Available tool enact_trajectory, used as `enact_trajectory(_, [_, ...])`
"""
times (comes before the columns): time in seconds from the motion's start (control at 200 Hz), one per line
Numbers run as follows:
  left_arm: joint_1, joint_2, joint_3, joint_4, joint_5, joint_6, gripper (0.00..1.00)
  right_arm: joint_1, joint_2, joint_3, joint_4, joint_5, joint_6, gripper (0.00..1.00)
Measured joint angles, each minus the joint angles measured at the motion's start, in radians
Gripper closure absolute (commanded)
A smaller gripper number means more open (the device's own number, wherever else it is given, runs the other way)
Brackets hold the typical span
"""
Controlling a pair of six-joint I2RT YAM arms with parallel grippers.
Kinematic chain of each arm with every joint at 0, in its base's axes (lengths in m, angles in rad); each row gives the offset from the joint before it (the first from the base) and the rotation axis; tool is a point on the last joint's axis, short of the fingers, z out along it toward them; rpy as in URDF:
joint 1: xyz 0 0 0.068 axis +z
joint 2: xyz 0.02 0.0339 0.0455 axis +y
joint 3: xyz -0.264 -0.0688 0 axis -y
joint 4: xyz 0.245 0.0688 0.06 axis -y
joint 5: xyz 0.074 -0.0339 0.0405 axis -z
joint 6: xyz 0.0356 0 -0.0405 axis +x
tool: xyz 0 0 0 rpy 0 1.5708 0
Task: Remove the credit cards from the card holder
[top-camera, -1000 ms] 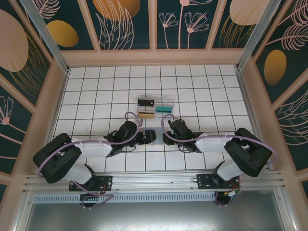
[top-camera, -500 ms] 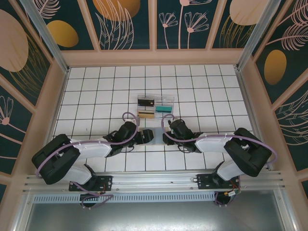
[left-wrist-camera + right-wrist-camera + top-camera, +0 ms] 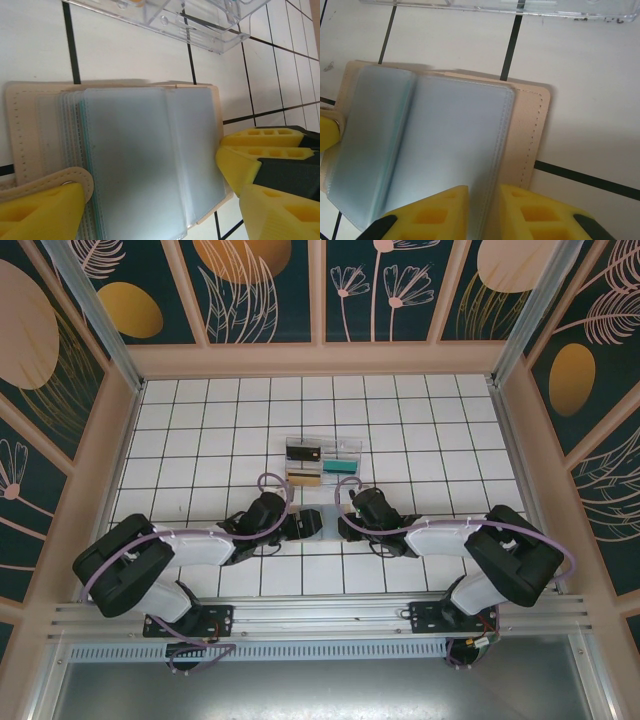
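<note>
The card holder [image 3: 130, 160] lies open on the tiles, tan outside with frosted blue-grey sleeves fanned across it. My left gripper [image 3: 160, 215] is open and straddles it, one finger [image 3: 40, 210] over the snap tab. The right gripper [image 3: 485, 215] is part open over the holder [image 3: 455, 145], with the outer sleeve's edge and the tan cover in the narrow gap. Its fingers [image 3: 250, 155] reach in at the holder's right edge. From above, the holder [image 3: 318, 521] sits between the left gripper [image 3: 300, 527] and the right gripper [image 3: 345, 525]. Any credit cards inside are hidden by the sleeves.
A clear plastic compartment tray [image 3: 350, 449] stands just beyond the holder, with dark, gold and teal flat cards in it. Its near wall [image 3: 200, 35] [image 3: 530, 10] is about one tile from the holder. White tiled floor spreads to both sides, bounded by beige walls.
The holder between the grippers was already pale and looks much the same. The left arm has shifted slightly right. The right arm has stayed put.
</note>
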Motion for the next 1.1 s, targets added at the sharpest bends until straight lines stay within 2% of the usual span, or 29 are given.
enact_trajectory(0.56, [-0.003, 0.008, 0.006, 0.024, 0.034, 0.014, 0.1, 0.001, 0.01, 0.008, 0.003, 0.003, 0.0, 0.76])
enact_trajectory(1.101, [-0.022, 0.008, 0.007, 0.047, 0.098, 0.019, 0.09, 0.001, 0.014, 0.012, 0.004, 0.003, 0.0, 0.76])
